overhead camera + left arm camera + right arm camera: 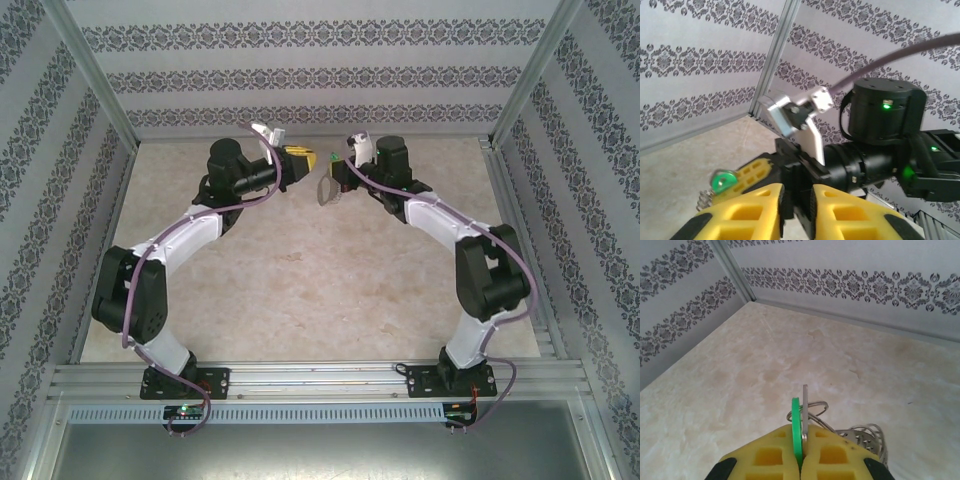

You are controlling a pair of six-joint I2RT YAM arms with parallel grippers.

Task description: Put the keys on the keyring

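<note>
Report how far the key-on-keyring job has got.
Done: the green key and keyring are up off the table, both clamped in the shut right gripper. In hand: the left gripper faces them, jaws slightly apart, holding nothing. Left: confirming the key is threaded; the frames cannot settle that.

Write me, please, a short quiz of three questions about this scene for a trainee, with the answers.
1. True or false: the right pincer is open.
2. What is pinched between its fingers? A) a green key B) a red key C) a coin
3. Fill in: the left pincer faces the right one over the table's ____ half.
Key: 1 false; 2 A; 3 far.
</note>
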